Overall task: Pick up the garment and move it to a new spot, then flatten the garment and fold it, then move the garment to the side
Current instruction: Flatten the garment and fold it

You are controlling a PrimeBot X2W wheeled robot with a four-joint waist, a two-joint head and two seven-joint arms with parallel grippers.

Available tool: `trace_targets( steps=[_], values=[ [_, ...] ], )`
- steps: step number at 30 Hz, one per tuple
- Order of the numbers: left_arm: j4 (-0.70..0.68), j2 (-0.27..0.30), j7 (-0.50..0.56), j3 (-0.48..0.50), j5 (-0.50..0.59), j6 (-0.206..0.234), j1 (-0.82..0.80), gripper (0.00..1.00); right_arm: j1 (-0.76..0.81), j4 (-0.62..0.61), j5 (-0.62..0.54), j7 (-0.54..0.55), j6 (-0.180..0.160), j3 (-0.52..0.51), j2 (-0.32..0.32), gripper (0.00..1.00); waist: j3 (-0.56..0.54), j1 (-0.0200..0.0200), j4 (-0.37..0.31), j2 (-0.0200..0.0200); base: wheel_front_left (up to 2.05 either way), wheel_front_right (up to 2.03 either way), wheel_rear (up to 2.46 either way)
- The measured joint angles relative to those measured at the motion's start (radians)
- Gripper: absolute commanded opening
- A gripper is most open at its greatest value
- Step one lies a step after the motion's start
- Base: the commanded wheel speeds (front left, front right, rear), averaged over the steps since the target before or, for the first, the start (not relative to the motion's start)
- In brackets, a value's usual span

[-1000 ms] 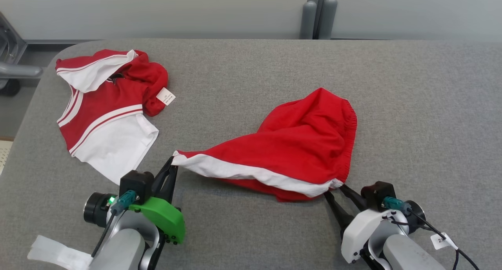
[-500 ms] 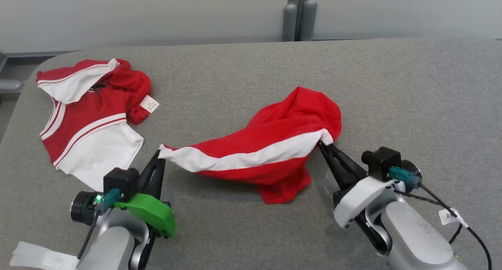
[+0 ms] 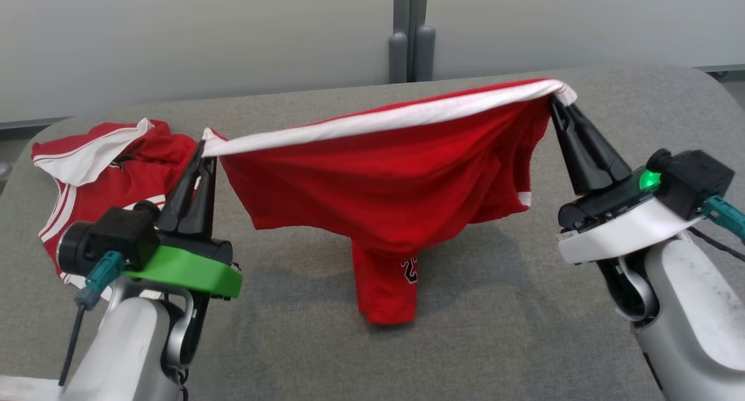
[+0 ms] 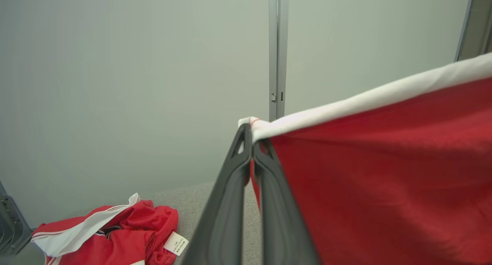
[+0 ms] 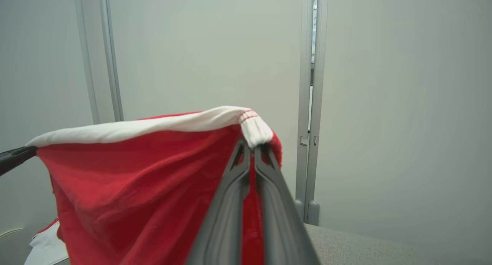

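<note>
The garment (image 3: pixel 378 174) is a pair of red shorts with a white band along the top edge, hanging stretched in the air between both grippers. My left gripper (image 3: pixel 204 148) is shut on its left corner, and the pinch is close up in the left wrist view (image 4: pixel 253 136). At the right corner my right gripper (image 3: pixel 557 103) is shut on the white band, as the right wrist view (image 5: pixel 251 144) confirms. One leg end (image 3: pixel 385 287) droops down to the grey table (image 3: pixel 524 308). The cloth (image 5: pixel 146 180) hangs loosely below the taut band.
A second red and white garment (image 3: pixel 87 174) lies crumpled at the table's far left, also in the left wrist view (image 4: pixel 115 234). A grey wall with a vertical post (image 3: pixel 410 40) stands behind the table. Bare grey surface spreads at the front and right.
My right gripper shut on the shorts' right corner. Both grippers then lifted the shorts off the table and pulled the band taut. The head camera tilted and shifted.
</note>
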Motion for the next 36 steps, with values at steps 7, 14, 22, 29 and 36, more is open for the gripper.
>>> trace_targets(
  steps=[7,14,22,29,36],
  values=[
    [-0.2,0.016,-0.002,0.022,0.025,0.0,-0.013,0.0,-0.01,-0.232,0.0,0.0,0.0,-0.039,-0.064,0.0,-0.028,0.0,-0.039,0.0,0.0,0.0,0.0],
    [-0.122,0.093,0.128,-0.05,0.03,-0.058,-0.051,0.0,-0.013,-0.089,0.112,0.112,0.0,0.074,-0.098,0.0,-0.002,0.0,-0.06,0.0,0.0,0.0,0.0],
    [-0.028,0.111,0.155,0.052,0.066,-0.043,-0.449,0.0,-0.586,0.035,0.054,0.121,-0.012,-0.061,-0.072,0.0,0.054,0.0,-0.069,0.0,0.0,0.0,0.0],
    [-0.003,0.064,0.178,-0.031,0.071,-0.062,-0.464,0.0,-0.547,0.186,0.071,0.15,-0.01,-0.005,-0.097,0.0,0.047,0.0,-0.052,0.0,0.0,0.0,0.0],
    [0.13,-0.002,0.226,-0.17,0.044,-0.068,-0.143,0.0,-0.21,0.366,0.142,0.212,-0.005,0.072,-0.088,0.0,0.086,0.0,-0.045,0.0,0.0,0.0,0.0]
  ],
)
